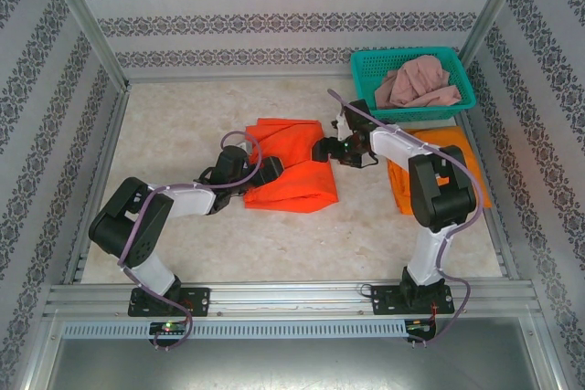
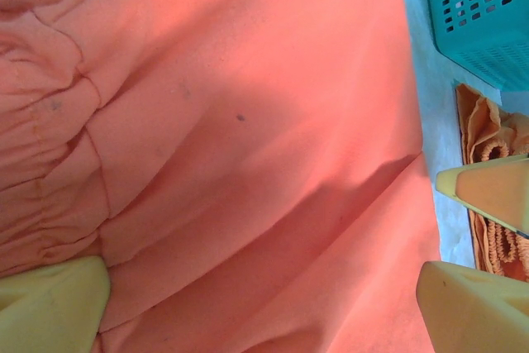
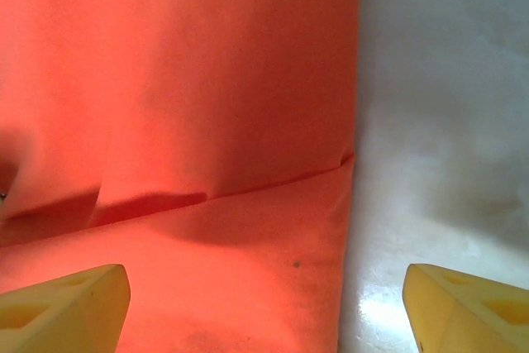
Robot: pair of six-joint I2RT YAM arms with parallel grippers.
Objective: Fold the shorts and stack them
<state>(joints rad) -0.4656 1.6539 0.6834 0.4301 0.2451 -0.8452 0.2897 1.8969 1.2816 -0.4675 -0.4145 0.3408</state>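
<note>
At table centre, the red-orange shorts (image 1: 292, 184) are lying between the two grippers, both standing wide open and gripping nothing.

Their right edge is passing between the fingers of the right gripper (image 1: 325, 151), which is straddling cloth on one side and bare table (image 1: 183, 134) on the other, so this arm is sitting nearer a graspable border. The left gripper (image 1: 269, 171) is hovering over the left side near the gathered waist, its fingers spread above the cloth. The garment appears to be running slightly longer from far to near. The fabric is reading as soft, matte and thin, creasing in shallow ridges, with an upper layer overlapping a lower one. Yellow-orange shorts (image 1: 450, 141) are resting to the right; dusty pink shorts (image 1: 420, 84) are bunching in the teal mesh basket (image 1: 430, 114).
</note>
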